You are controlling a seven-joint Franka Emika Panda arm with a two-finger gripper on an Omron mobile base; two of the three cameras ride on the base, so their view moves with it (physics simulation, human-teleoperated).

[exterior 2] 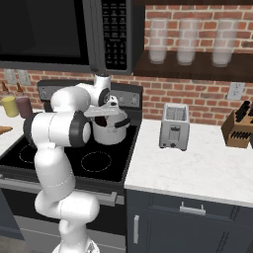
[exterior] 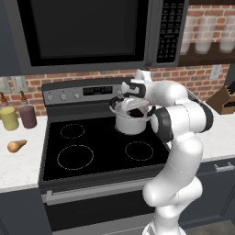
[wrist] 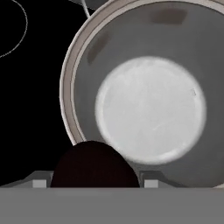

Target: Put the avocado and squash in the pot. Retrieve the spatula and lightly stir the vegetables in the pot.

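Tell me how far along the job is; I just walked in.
Nothing is in the pot yet: its bottom is bare. In hand: the pincer hangs over the pot on the stove's back right burner, holding the dark avocado between its fingers, not yet released. Left: drop the avocado, fetch the squash from the counter left of the stove, then stir with a spatula.

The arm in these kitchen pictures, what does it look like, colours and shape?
A glossy white arm of rounded, tube-like segments, with dark grey bands at its joints. Its hand is white with dark trim, and the gripper ends in two small light grey finger tips. No cables or markings are visible.
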